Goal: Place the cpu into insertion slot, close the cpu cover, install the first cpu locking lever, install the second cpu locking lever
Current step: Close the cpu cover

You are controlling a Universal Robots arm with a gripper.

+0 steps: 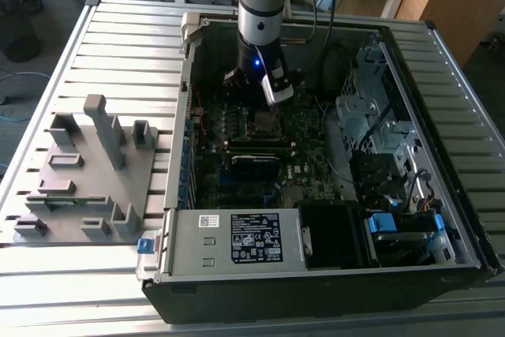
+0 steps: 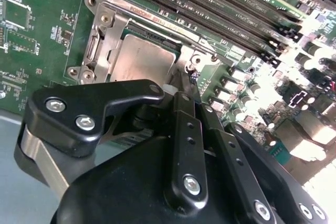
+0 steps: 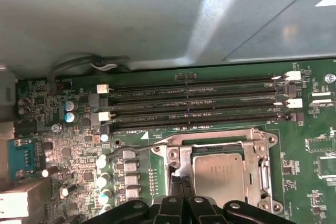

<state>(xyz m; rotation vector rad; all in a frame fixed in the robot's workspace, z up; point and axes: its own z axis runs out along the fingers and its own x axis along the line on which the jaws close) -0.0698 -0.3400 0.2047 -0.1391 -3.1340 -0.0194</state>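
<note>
The cpu (image 2: pixel 140 59) (image 3: pixel 218 174), a dull silver square, lies in the insertion slot (image 3: pixel 262 182) on the green motherboard. The cpu cover (image 2: pixel 107 40) (image 3: pixel 181 156) is down over it and frames its top. A thin wire locking lever (image 2: pixel 163 30) (image 3: pixel 210 131) runs flat along the socket edge beside the memory slots. Another wire piece (image 3: pixel 131 148) sticks out from the socket's corner. My gripper (image 2: pixel 188 85) (image 3: pixel 178 182) (image 1: pixel 268 112) is shut, its black fingertips at the socket corner next to the cover. I cannot tell whether they pinch a lever.
The arm reaches down into an open computer case (image 1: pixel 180 116). Long black memory slots (image 3: pixel 194 103) lie beside the socket, with capacitors (image 3: pixel 68 111) nearby. A power supply (image 1: pixel 237 238) and drive bays (image 1: pixel 371 116) fill the case. A grey fixture (image 1: pixel 87 171) stands on the table at the exterior view's left.
</note>
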